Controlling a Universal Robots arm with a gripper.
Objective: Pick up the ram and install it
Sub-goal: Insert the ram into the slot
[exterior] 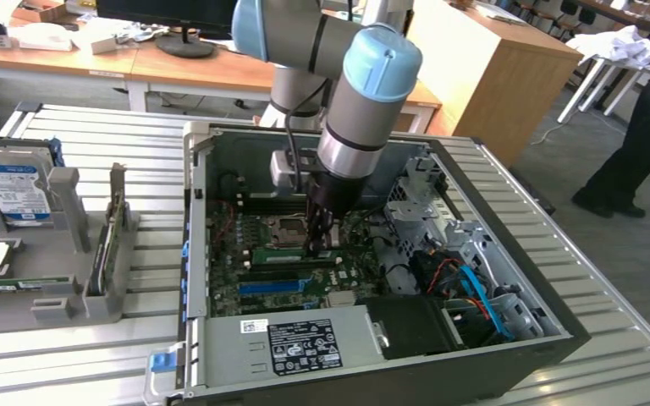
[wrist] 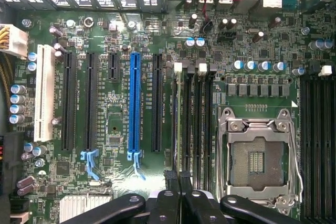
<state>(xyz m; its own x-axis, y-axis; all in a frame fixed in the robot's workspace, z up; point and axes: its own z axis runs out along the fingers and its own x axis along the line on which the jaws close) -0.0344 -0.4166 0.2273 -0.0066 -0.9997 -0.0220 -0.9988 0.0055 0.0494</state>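
Green and thin, the ram stands on edge in the outermost of the memory slots, near the CPU socket. The tool is closed on its top edge at one end. Pressing from that end alone could tilt the stick, leaving the other end unseated or flexing the board, and the white latch might not catch. Room is tight: neighbouring slots lie close alongside, the drive cage rises on the exterior view's right, and the case wall stands on its left. Open room lies straight above.
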